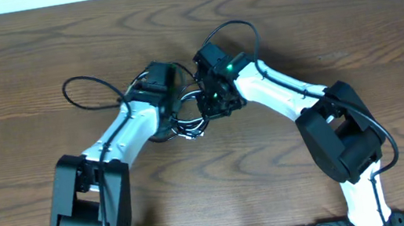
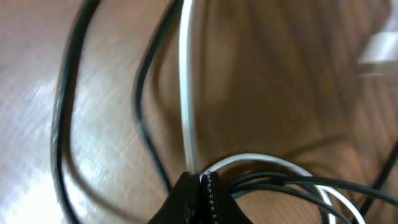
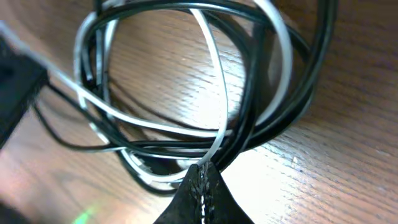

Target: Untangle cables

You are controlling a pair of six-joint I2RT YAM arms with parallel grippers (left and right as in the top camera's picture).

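Centrally on the table (image 1: 22,75), tangled in one coil: white cable (image 2: 186,93) and black cable (image 3: 252,87). Clamped on the white cable at the left jaws' tips; likewise pinched in the right jaws, black loops just beside. Angled inward, left arm (image 1: 122,136) and right arm (image 1: 278,90), wrists nearly meeting over the coil.

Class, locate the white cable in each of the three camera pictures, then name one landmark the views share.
Overhead: white cable shows only as slivers in the tangle at centre, between the two grippers.
Left wrist: white cable runs from top centre down into the shut left gripper.
Right wrist: white cable loops through the coil, one strand dropping into the shut right gripper.
Shared landmark: the black cable tangled with it.
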